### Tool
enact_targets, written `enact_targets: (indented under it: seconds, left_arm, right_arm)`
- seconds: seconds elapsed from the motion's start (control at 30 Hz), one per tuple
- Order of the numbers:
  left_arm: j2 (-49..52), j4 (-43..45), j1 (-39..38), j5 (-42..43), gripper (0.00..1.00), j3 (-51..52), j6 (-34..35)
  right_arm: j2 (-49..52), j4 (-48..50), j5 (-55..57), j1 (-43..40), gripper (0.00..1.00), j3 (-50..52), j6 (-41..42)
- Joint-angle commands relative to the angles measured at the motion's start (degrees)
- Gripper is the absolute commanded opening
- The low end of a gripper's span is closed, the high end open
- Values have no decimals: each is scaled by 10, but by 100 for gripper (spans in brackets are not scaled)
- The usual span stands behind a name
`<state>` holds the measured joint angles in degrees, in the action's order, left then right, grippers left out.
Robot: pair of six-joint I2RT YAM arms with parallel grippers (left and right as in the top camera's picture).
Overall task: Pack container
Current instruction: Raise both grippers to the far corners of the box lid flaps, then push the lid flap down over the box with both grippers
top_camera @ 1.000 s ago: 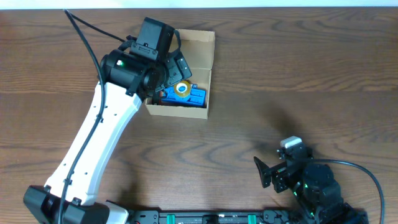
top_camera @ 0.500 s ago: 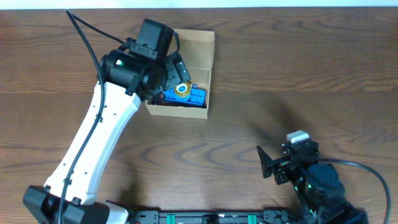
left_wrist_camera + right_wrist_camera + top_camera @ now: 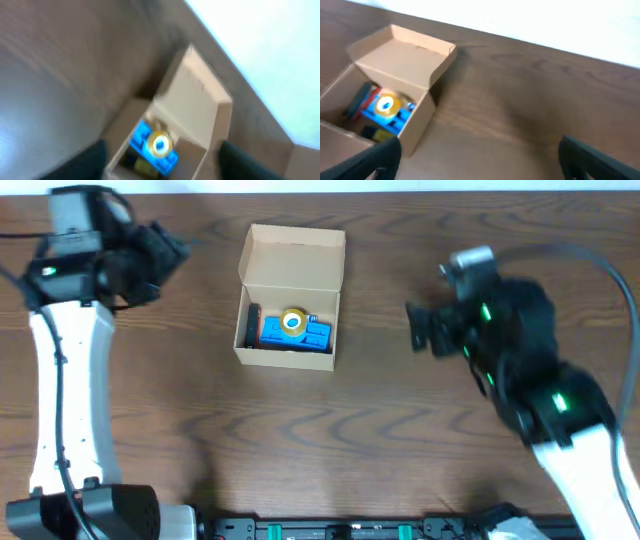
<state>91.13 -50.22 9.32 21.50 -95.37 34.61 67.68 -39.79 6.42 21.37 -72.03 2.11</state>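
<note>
The container (image 3: 295, 250) is a tan cardboard box standing open at the table's back middle, lid flap up. Inside lie a blue block (image 3: 312, 333) with a yellow ring (image 3: 292, 323) on it. My left gripper (image 3: 162, 255) is open and empty, up and to the left of the box. My right gripper (image 3: 420, 330) is open and empty, to the right of it. The left wrist view shows the container (image 3: 195, 95), the ring (image 3: 159, 145) and my open fingers (image 3: 165, 162). The right wrist view shows the container (image 3: 402, 52) at left, the ring (image 3: 386, 104) and my wide-open fingers (image 3: 487, 160).
A dark item (image 3: 252, 320) lies at the box's left end, and a yellow-green item (image 3: 379, 134) lies under the blue block. The brown wooden table (image 3: 450, 240) ends at a white edge along the back.
My left arm has moved away from above the box and swung to the upper left. My right arm has risen from the front right to beside the box. The box contents now show fully.
</note>
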Motion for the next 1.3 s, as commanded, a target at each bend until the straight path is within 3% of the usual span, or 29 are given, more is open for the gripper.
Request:
enact_targets:
  seconds: [0.0,0.03,0.07,0.17,0.37,0.63,0.8,1.27]
  left_arm:
    - [12,25,26,28,39,-8,-3]
    - [17,36,33,28,16,-8,-2]
    - [25,48,38,29,6,-8,2]
    - [54,84,47,46,5,-8,1]
    - [143,145,60,93,5,-8,8]
    - [297,291,75,248,5,-9,111]
    - [366,363,59,296,5,-10,172]
    - [445,372,-10,326,5,-28,181]
  right_arm:
    - [89,2,-9,-14,68,-47,-21]
    - [113,9,-10,-17,55,-57,-17]
    - [139,20,-17,-21,44,-65,-17]
    - [193,63,-53,-37,2,-71,9]
    - [273,143,-189,-85,1,-71,76]
    - [399,260,-315,-112,1,-71,193]
    - [459,313,-355,-112,1,-71,257]
    - [574,424,-414,-91,1,-71,383]
